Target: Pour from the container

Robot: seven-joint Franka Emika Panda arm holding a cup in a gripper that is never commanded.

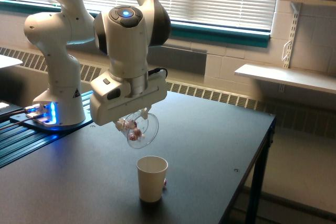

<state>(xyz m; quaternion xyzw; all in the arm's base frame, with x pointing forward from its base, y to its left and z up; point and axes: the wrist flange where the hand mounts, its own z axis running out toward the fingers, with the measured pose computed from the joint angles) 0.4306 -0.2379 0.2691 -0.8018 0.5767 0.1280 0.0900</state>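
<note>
Exterior view shows the gripper (137, 116) clamping the tilted clear container (142, 131) above the paper cup (152, 178); centring its mouth over the cup before tipping further should keep the pink pieces (133, 135) from spilling onto the counter (210, 145).

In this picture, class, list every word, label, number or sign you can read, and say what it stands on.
No words or numbers can be read.
Robot arm's base column: a small dark triangular sign, its symbol too small to make out.
White paper cup: plain, no print visible.
Clear container under the gripper: no label visible.
</note>
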